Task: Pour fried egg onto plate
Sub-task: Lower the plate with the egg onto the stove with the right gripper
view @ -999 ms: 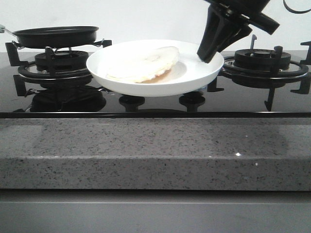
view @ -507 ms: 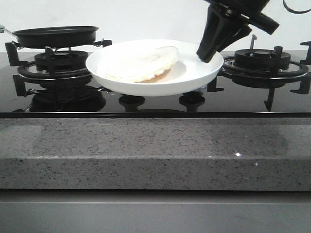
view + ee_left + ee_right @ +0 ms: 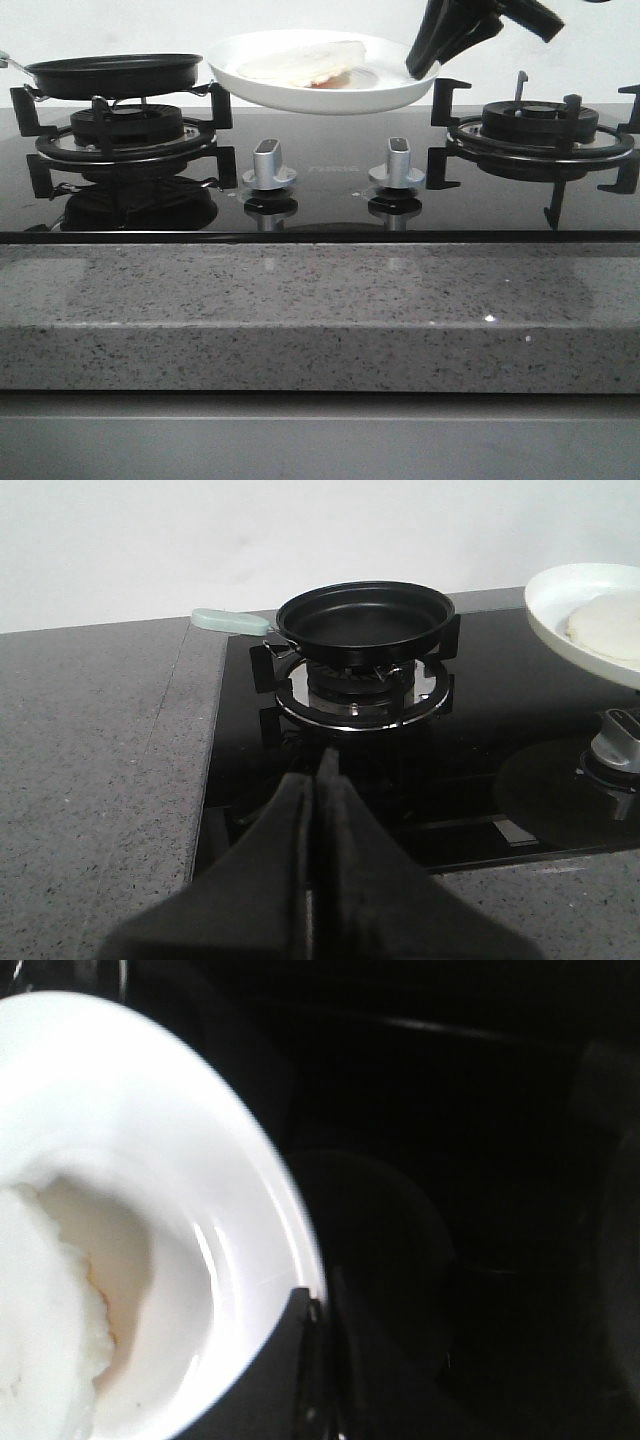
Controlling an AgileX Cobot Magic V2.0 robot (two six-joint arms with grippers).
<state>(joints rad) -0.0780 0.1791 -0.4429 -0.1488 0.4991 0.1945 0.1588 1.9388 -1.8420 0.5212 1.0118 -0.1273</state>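
The white plate [image 3: 385, 97] hangs in the air above the middle of the hob, held by its right rim. The fried egg [image 3: 296, 62] lies folded on it, pale cream. My right gripper [image 3: 421, 62] is shut on the plate's rim; in the right wrist view the rim [image 3: 235, 1150] sits between the fingers [image 3: 295, 1360], with the egg [image 3: 45, 1300] beside them. The black frying pan [image 3: 115, 73] rests empty on the left burner. My left gripper [image 3: 316, 780] is shut and empty, back from the pan [image 3: 365, 615] over the hob's front edge. The plate's edge [image 3: 545, 605] shows there too.
Two silver knobs [image 3: 268, 165] [image 3: 397, 163] stand on the black glass hob under the plate. The right burner grate [image 3: 540, 125] is bare. A grey speckled counter [image 3: 320, 310] runs along the front. The pan's pale green handle [image 3: 225, 620] points left.
My right gripper has lifted the plate with the egg up and slightly back, uncovering the two knobs. The pan and left gripper have not moved.
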